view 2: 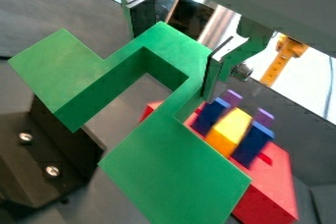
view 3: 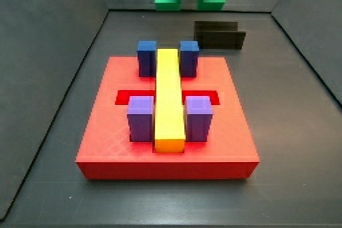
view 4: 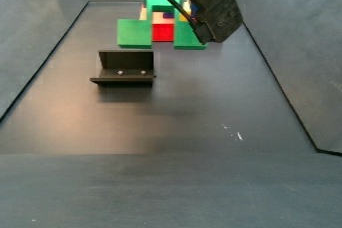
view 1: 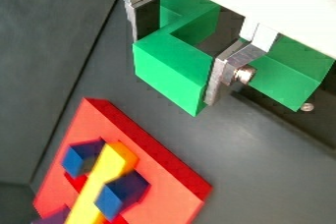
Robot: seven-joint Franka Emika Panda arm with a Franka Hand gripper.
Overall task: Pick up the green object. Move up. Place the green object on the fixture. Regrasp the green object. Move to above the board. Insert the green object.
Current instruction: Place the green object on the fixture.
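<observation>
1. Above the dark floor, beyond the large red square board (view 3: 167, 137), we see the gripper (view 1: 178, 43) clamped on the bright green plastic crossbar piece (view 1: 178, 66), held aloft.
2. The small black fixture (view 4: 123, 67) stands apart from it.

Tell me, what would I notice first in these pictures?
Probably the green object, bright and big in both wrist views, clamped in the gripper and held up in the air. Next, the red board on the dark floor, with its long yellow bar lying between blue and purple blocks. The little black fixture stands empty nearby.
</observation>
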